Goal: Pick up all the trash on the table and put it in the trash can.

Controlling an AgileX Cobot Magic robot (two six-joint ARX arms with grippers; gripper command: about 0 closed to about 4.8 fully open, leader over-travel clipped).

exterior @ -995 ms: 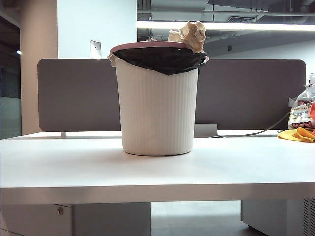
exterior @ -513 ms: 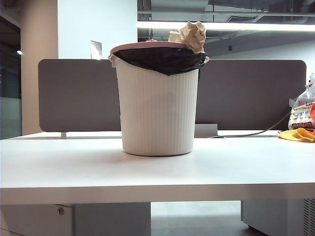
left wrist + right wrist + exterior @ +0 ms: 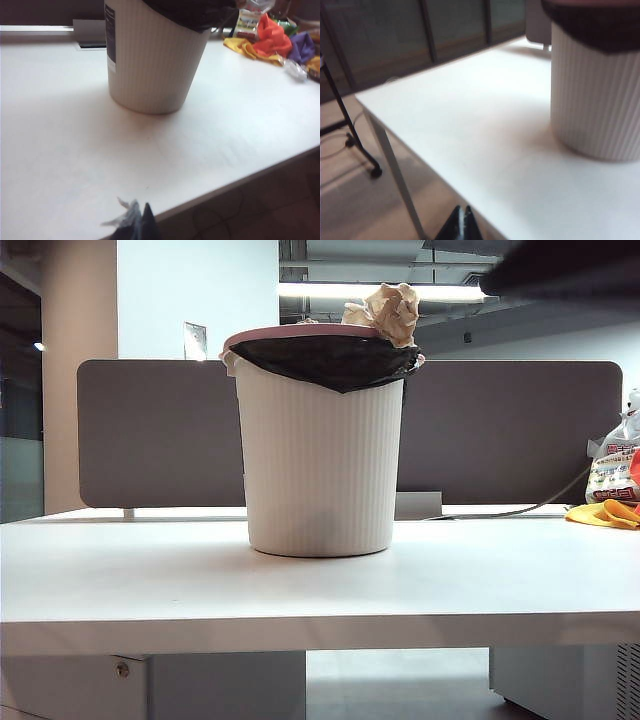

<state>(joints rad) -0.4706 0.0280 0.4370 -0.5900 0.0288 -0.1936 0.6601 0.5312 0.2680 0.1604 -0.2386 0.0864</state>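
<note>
Trash is off the near part of the worktop [image 3: 320, 590] now: nearest us the white surface lies bare, and both grippers hang back off its front edge, the left gripper [image 3: 139, 223] pinched closed with a scrap of pale film at its tips, the right gripper [image 3: 461, 222] closed on nothing. Further in, the trash can [image 3: 320, 460] stands mid-worktop, crumpled paper [image 3: 385, 310] poking above its rim, with the printed bag [image 3: 612, 470] and yellow cloth [image 3: 603, 513] at the far right.
</note>
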